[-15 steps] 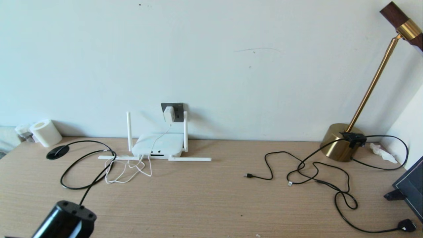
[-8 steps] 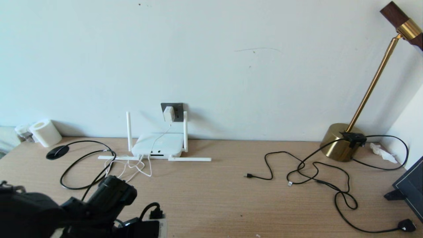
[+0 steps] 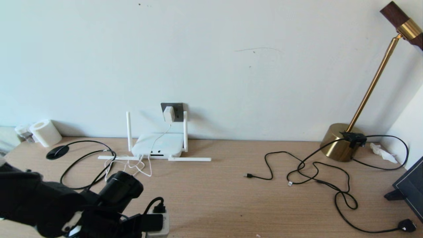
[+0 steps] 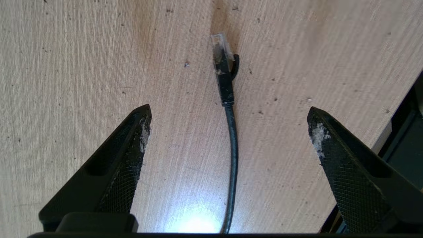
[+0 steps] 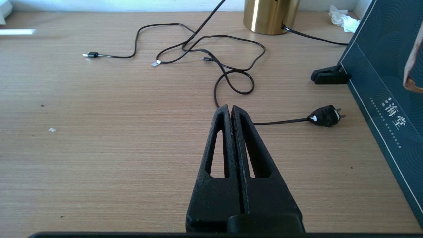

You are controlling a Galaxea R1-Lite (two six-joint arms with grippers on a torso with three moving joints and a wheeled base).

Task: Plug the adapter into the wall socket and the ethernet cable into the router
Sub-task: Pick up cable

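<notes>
The white adapter (image 3: 169, 113) sits plugged into the dark grey wall socket (image 3: 178, 109), and its thin white cord hangs down to the white router (image 3: 158, 145) below. The black ethernet cable (image 3: 71, 167) loops over the table's left side and runs under my left arm (image 3: 82, 205). In the left wrist view the cable (image 4: 232, 148) lies flat on the wood, its clear-tipped plug (image 4: 222, 62) just beyond the fingertips. My left gripper (image 4: 228, 109) hangs open above it, one finger on each side, touching nothing. My right gripper (image 5: 230, 107) is shut and empty, low over the table's right side.
A brass lamp (image 3: 340, 142) stands at the back right, with thin black cables (image 3: 314, 172) and a black mains plug (image 3: 406, 225) spread before it. A dark blue box (image 3: 411, 188) leans at the right edge. A paper roll (image 3: 46, 133) and a cable grommet (image 3: 57, 152) are at the back left.
My left arm has come up from the bottom left corner and forward over the table, toward the ethernet cable's loose end. Nothing else has moved.
</notes>
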